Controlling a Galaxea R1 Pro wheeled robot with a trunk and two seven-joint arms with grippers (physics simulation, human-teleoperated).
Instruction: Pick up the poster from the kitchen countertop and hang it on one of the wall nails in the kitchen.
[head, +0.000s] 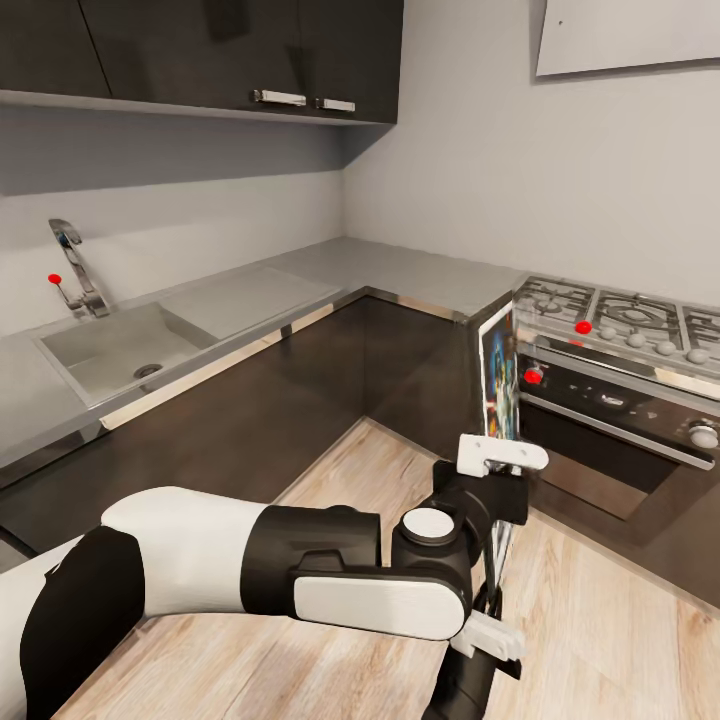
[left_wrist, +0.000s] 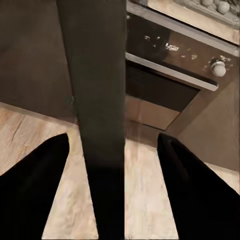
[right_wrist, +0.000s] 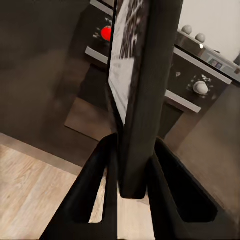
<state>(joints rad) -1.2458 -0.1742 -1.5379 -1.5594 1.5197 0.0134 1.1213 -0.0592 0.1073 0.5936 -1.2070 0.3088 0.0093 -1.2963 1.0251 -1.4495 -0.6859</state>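
1. Holding the poster (head: 497, 375) upright and edge-on in front of the robot, a hand (head: 492, 545) grips it near its lower end in the head view, well clear of the counter (head: 395, 268), above the wood floor (head: 330, 470) and just before the oven (head: 610, 420). Which arm that hand belongs to is hard to tell here. The sink (head: 110, 350) and tap (head: 75, 265) lie to the left; the gas hob (head: 620, 315) sits at right.

2. Looking along the left hand (left_wrist: 114, 165), the left wrist view shows its two dark fingers (left_wrist: 35, 185) spread wide, with the poster's dark back (left_wrist: 97, 100) standing between them, apparently untouched.

3. Clamping the poster's thick frame edge (right_wrist: 150, 90), the right hand (right_wrist: 131, 155) has both fingers (right_wrist: 97, 175) pressed against it, printed face (right_wrist: 122, 65) turned aside.

4. Judged from this, a one-hand pinch low on a tall panel could let it pivot or slip, and its top edge could clip the oven front or the hob edge as the robot turns.
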